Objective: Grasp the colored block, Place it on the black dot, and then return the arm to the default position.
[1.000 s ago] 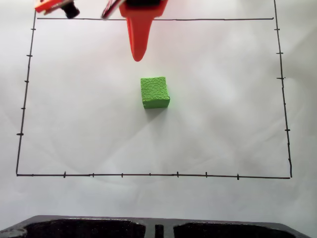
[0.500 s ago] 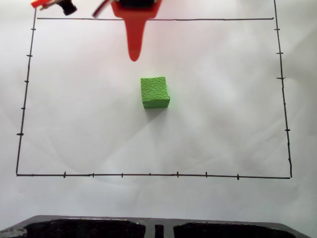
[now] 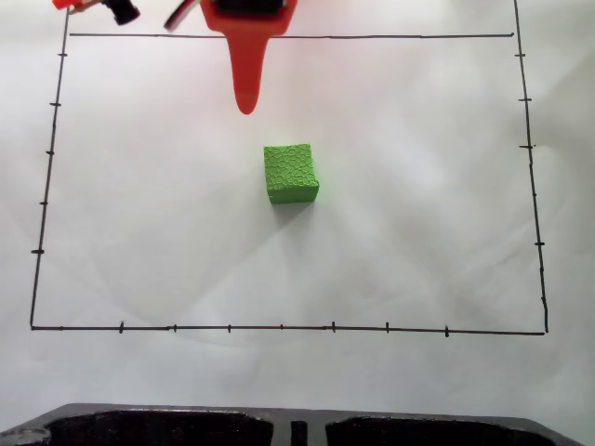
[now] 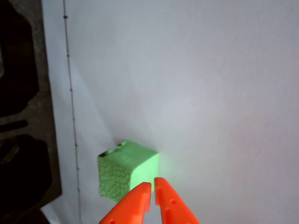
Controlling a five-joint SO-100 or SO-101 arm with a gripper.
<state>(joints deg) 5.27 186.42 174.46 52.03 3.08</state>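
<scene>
The colored block (image 3: 291, 173) is a bright green pebbly cube resting on white paper near the middle of the drawn rectangle in the fixed view. The orange arm's gripper (image 3: 246, 104) hangs from the top edge, up and left of the block and apart from it. In the wrist view the two orange fingertips of the gripper (image 4: 152, 187) sit almost together with nothing between them, and the block (image 4: 125, 171) lies just beyond them. The black dot is hidden. A thin dark sliver shows at the block's far edge in the wrist view; I cannot tell what it is.
A thin black border line (image 3: 279, 327) with tick marks frames the paper. A black foam tray (image 3: 158, 427) lies along the near edge in the fixed view and at the left (image 4: 18, 140) in the wrist view. An orange and black arm part (image 3: 107, 9) sits at the top left.
The orange finger has shifted slightly to the left along the top edge. The green block has not moved.
</scene>
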